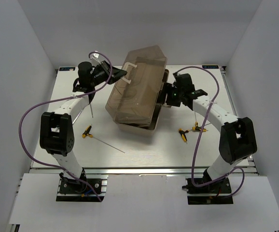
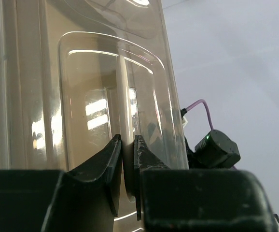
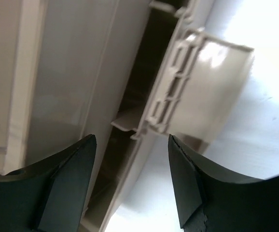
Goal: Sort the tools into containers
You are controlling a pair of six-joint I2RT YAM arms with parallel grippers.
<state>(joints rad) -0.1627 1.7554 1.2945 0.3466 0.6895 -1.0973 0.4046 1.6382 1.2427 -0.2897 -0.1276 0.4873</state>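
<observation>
left gripper (image 2: 126, 159) clamped on a thin pale strip of the toolbox lid (image 1: 137, 87), mid-frame; right gripper (image 3: 132, 183) stands with jaws apart beside the side bracket (image 3: 178, 96). hex keys (image 1: 87, 131) lie lower left and lower right — likely light, stiff, slippery-shafted; grasp at the yellow end. no legible writing.

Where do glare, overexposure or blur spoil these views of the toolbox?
Left wrist: bright window-like reflections streak the translucent lid, hiding what lies behind it. Right wrist: the table is blown out to white, the right gripper near-black and sharp, the toolbox blurred. Top external: evenly lit, sharp, only faint shadows under the toolbox.
</observation>
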